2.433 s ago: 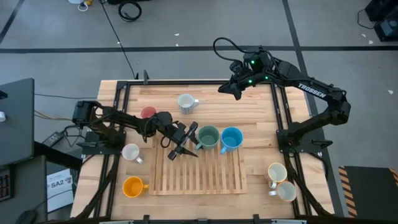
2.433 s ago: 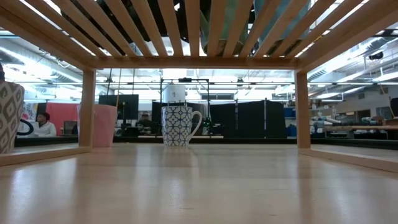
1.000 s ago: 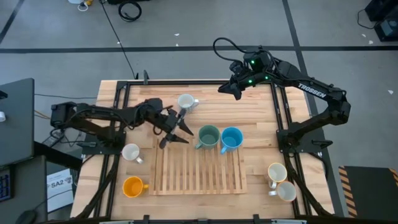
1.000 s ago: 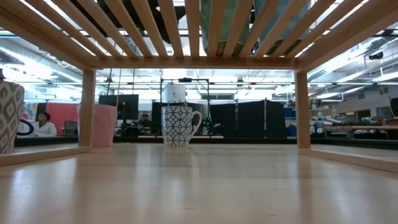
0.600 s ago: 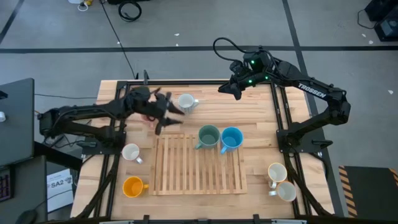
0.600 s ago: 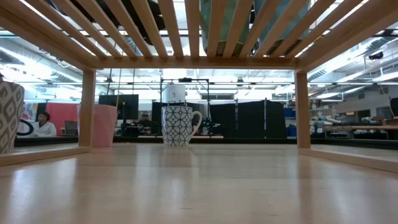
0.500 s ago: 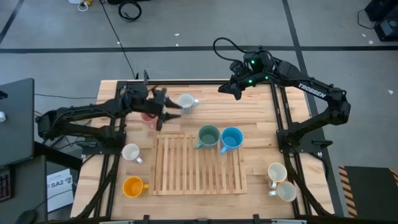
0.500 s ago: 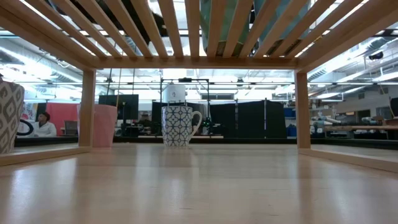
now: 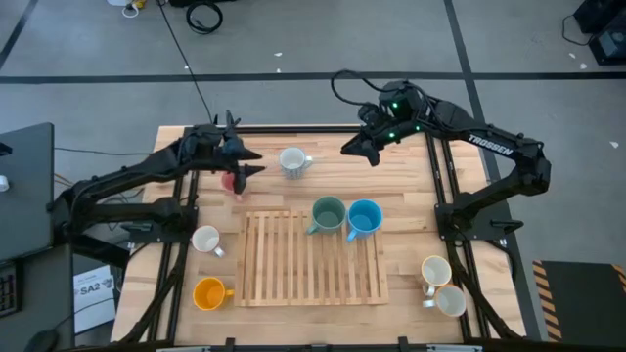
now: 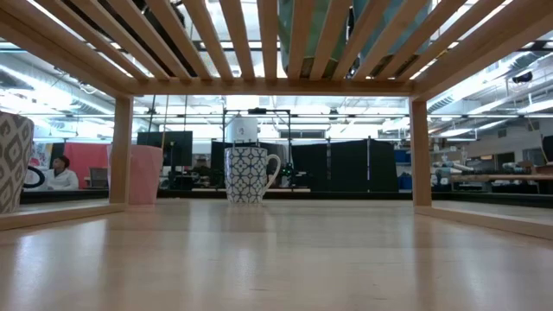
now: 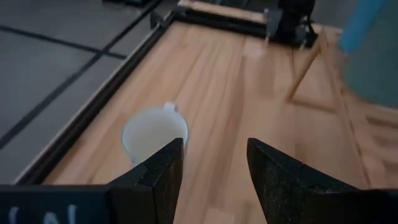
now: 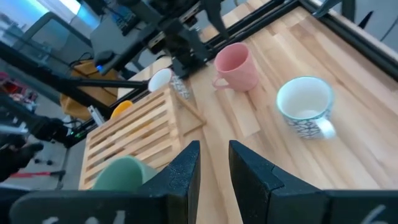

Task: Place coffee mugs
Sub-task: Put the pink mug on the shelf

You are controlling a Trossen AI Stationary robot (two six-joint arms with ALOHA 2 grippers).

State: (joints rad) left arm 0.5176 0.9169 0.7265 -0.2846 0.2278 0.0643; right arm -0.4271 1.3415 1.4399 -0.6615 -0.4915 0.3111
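On the table (image 9: 401, 191), the slatted rack (image 9: 313, 259) carries 2 mugs. The pink mug (image 9: 232, 179) stands off its far-left corner, directly under the left gripper (image 9: 245, 163), which is empty and partly open. The right gripper (image 9: 354, 150), narrowly parted and empty, hangs well apart, nearer the patterned mug (image 9: 292, 160).

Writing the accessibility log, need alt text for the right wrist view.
The open right gripper hangs above a wooden table, looking down on a pink mug, a patterned white mug and a slatted wooden rack bearing a green mug.
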